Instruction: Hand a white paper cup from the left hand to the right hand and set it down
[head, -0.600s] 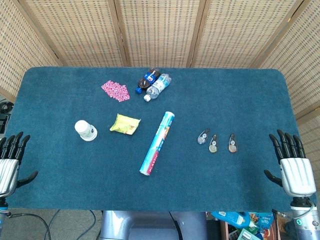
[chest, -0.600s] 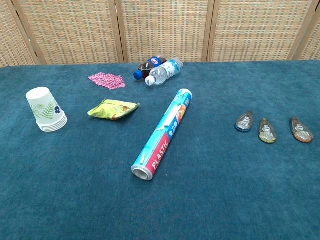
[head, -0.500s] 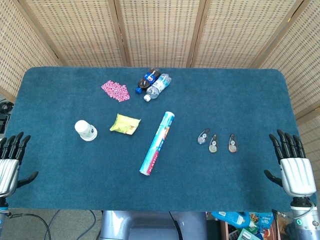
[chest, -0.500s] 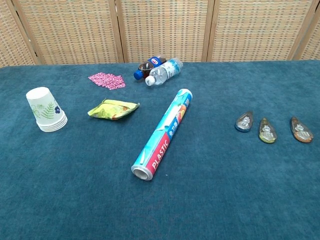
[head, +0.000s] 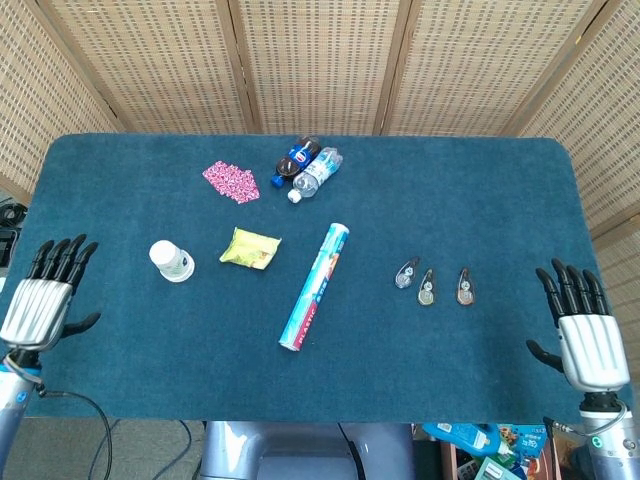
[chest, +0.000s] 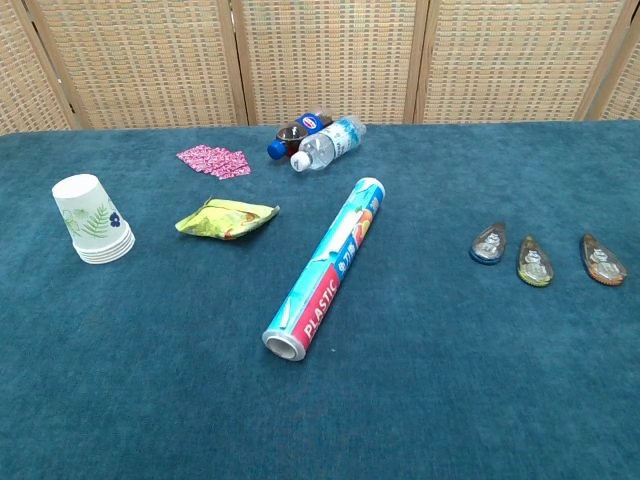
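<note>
We judge the step in hand to be the reach for the cup, so we begin nearest us. Our left hand (head: 40, 305) hangs at the near left edge of the table (head: 480, 190), fingers straight and a little spread, holding nothing; our right hand (head: 588, 342) sits at the near right corner the same way. Neither shows in the chest view.

To do this well, we should bring the left hand in from the side and close around the top cup's wall lightly (paper crushes easily), leaving part of the wall free for the right hand.

The paper cup (chest: 88, 215) stands upside down atop a short nested stack on the left of the table, well apart from both hands; being inverted, it shows no contents, and we would lift off only the top one.

Further on lie a roll of plastic wrap (chest: 326, 268), a yellow packet (chest: 226, 218) and, farthest, two bottles (chest: 316, 139) on their sides, caps on; one holds dark drink, the other looks clear.
</note>
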